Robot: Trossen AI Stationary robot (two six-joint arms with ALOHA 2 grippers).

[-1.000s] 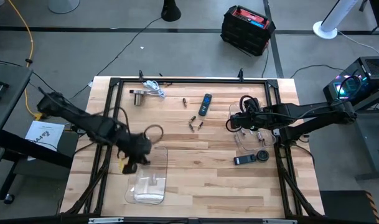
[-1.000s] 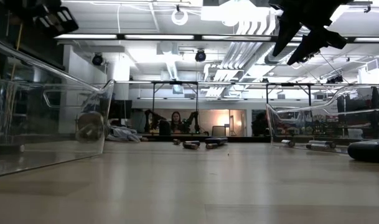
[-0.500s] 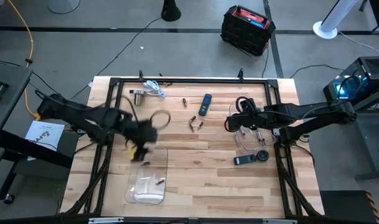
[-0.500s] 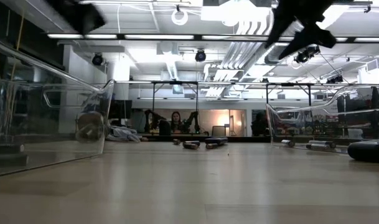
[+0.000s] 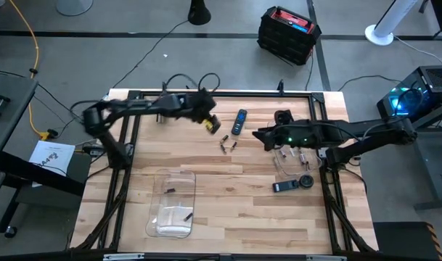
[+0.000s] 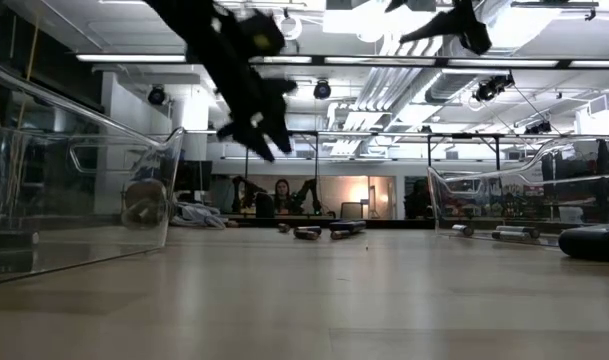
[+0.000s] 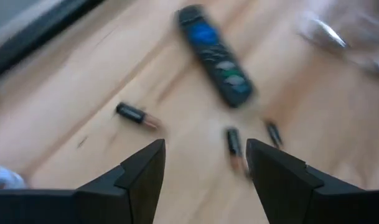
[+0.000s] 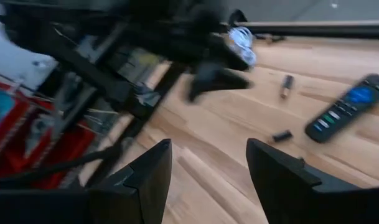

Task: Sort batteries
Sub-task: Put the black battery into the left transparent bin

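Loose batteries lie on the wood near the far middle: one and a few beside the black remote. My left gripper hovers open above them, touching nothing. A clear tray at the near left holds two batteries. My right gripper hangs open over the table, between the remote and a second clear tray that has batteries in it.
A silver metal cylinder with a white cable lies at the far left. A black device and a round dark part lie by the right tray. A dark frame runs round the table.
My left gripper has swung from above the near-left tray up and toward the far edge and the right, and now hangs over the loose batteries by the remote. A battery lies in the tray where it stood. My right gripper has edged toward the table's left.
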